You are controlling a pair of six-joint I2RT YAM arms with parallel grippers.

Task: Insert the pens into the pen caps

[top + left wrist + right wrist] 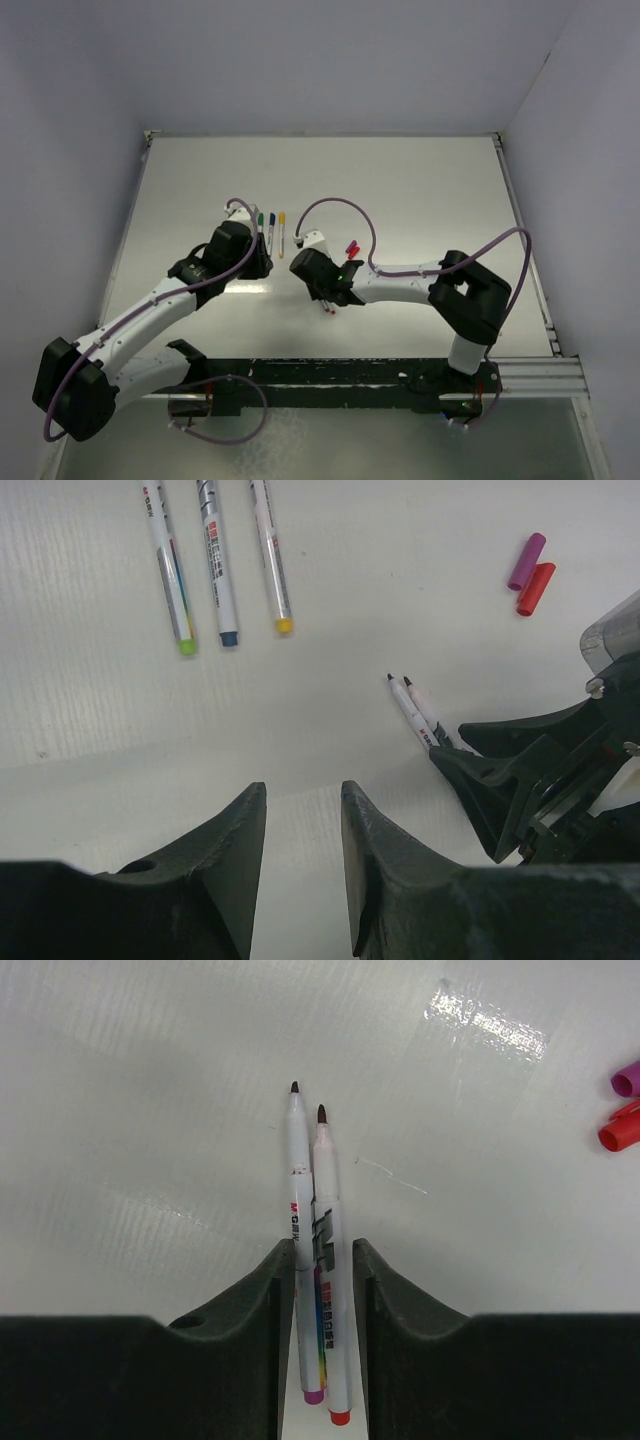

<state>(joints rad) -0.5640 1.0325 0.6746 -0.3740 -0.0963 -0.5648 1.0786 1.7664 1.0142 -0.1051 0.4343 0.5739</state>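
Two uncapped pens lie side by side on the table, one with a purple end (314,1396) and one with a red end (339,1417). My right gripper (320,1245) straddles them, open, its left finger against the purple-ended pen and a thin gap beside the red-ended one. A purple cap (526,562) and a red cap (536,588) lie together to its right. Three more pens with green (170,570), blue (216,565) and yellow (272,560) ends lie in a row ahead of my left gripper (303,790), which is open with nothing in it.
The white table (420,190) is bounded by grey walls at the back and both sides. The two grippers (262,262) (326,300) sit close together near the table's middle, with the row of pens between and beyond them.
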